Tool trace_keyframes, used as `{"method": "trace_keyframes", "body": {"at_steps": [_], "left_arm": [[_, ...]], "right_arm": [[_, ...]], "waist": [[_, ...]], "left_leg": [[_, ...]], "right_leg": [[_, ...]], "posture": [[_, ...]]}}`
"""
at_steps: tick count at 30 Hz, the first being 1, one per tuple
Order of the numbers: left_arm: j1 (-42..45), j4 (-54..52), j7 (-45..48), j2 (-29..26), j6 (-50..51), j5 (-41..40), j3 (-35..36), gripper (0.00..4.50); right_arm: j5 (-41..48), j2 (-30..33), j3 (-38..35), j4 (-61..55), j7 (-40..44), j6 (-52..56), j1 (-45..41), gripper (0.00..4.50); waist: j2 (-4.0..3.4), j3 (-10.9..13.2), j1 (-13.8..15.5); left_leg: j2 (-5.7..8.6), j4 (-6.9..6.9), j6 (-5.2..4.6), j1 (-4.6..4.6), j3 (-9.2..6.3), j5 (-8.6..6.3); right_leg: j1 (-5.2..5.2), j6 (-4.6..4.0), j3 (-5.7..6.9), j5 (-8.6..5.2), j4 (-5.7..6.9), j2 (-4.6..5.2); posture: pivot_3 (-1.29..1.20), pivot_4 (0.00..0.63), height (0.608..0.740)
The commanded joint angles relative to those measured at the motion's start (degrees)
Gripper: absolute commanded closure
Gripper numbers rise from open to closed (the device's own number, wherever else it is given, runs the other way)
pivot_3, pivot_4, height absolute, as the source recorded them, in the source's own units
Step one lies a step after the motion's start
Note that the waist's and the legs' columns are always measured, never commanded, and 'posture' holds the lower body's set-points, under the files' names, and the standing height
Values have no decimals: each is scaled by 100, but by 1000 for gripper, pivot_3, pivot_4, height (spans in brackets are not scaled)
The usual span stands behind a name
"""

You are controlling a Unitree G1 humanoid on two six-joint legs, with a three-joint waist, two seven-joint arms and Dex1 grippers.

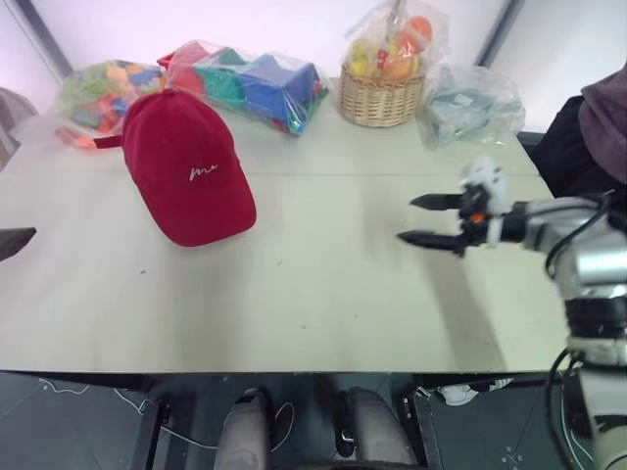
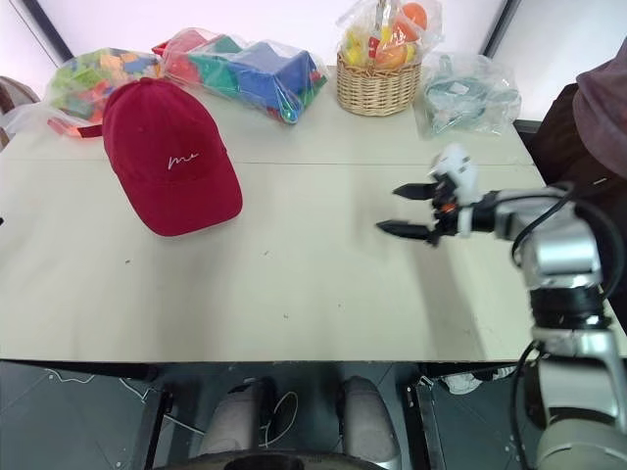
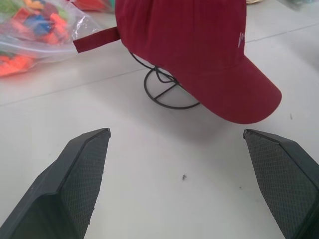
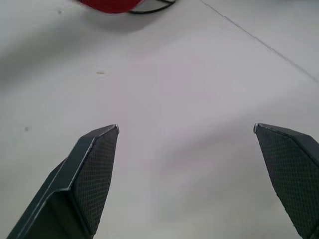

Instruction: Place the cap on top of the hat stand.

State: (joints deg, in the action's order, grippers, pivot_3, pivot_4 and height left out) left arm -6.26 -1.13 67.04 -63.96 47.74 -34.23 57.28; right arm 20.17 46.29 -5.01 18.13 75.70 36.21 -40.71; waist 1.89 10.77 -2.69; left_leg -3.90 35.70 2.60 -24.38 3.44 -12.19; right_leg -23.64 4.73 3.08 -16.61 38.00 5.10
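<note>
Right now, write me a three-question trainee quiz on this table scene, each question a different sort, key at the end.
1. True or false: the cap sits on the hat stand.
2. Multiple choice: the right gripper is (A) shut on the cap, (B) open with nothing between its fingers, (C) shut on the wicker basket.
3. Fill the blank: the wicker basket stands at the table's far edge, between two clear plastic ____.

Key
1. True: the wire base shows under the cap in the left wrist view.
2. B: it hovers over bare table, well apart from the cap.
3. Bags: the bag of colourful blocks and the bag of pale items.
</note>
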Motion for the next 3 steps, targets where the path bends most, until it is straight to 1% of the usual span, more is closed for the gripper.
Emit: {"method": "trace_keyframes", "body": {"at_steps": [1, 3], "left_arm": [[-162, -263, -242, 220, -173, 83, 199, 0], [-235, -337, -537, 435, -261, 175, 208, 0]], "right_arm": [[208, 104, -177, 882, 296, -53, -578, 48], [128, 120, -209, 1402, 291, -302, -852, 48]], "waist": [[-2, 1, -8], [-5, 3, -7]], "left_leg": [[-3, -2, 0, 1, 0, 0], [-3, -6, 0, -1, 0, 0]], "right_leg": [[-3, -2, 0, -1, 2, -4], [-6, -3, 0, -2, 4, -5]], "posture": [[0, 150, 740], [0, 150, 740]]}}
